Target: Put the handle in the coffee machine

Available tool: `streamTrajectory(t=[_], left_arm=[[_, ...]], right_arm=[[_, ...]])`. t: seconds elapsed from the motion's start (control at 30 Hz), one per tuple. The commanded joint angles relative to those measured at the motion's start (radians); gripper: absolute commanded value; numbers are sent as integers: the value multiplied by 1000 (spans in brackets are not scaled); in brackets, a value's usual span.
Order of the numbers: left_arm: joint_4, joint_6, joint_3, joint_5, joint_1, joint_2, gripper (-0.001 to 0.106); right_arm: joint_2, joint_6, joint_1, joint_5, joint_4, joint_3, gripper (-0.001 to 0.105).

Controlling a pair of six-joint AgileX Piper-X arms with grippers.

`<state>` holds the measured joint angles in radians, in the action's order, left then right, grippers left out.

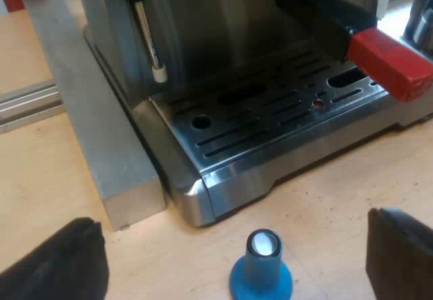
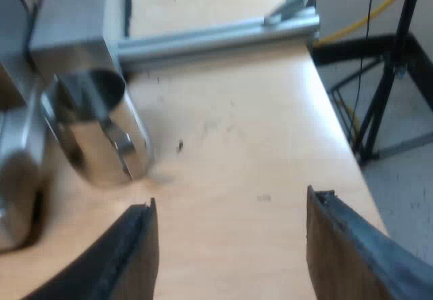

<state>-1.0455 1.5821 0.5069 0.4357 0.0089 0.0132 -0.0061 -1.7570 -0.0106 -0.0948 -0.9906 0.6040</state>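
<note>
We are holding left gripper (image 1: 233, 231), over the tamper (image 1: 262, 273), and right gripper (image 2: 230, 208) released, since the handle (image 1: 389, 63) seems locked in the machine (image 1: 223, 36).

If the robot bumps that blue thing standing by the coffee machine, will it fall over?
Probably not easily: the blue tamper stands upright on a wide round base, narrower on top. If it did tip, its round shape would likely let it roll on the table. It looks stiff, not squishy.
</note>
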Motion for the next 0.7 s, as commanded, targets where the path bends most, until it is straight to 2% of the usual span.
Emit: streamTrajectory(t=[0.03,0.27,0.7], left_arm=[[30,13,5,-4,-12,124,79],[30,13,5,-4,-21,124,79],[30,8,5,-4,-21,124,79]], right_arm=[[-43,-13,6,5,8,-28,51],[-43,-13,6,5,34,-116,51],[-43,4,6,5,43,-119,51]])
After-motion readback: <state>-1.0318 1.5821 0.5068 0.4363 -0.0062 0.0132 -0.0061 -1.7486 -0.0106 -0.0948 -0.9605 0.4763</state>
